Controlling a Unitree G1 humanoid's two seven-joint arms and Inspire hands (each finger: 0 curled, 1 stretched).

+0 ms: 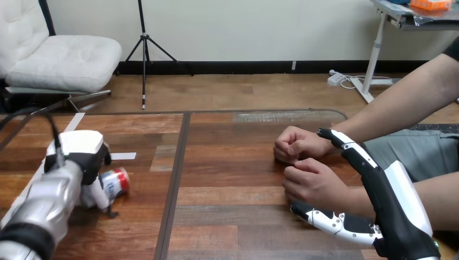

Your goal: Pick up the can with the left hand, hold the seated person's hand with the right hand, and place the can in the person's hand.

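Down on the wooden table (227, 162), left fingers (99, 196) curl round the can (116, 183); right fingers (352, 149) straight.

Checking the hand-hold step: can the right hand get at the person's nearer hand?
Probably yes: the right hand is open, and the person's nearer hand lies below and beyond it with nothing in between.

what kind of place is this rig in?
Probably an indoor lab-style tabletop station for human handovers: a wooden table, one can at the left hand, and a person's near hand and far hand resting on it, the right hand raised above the table.
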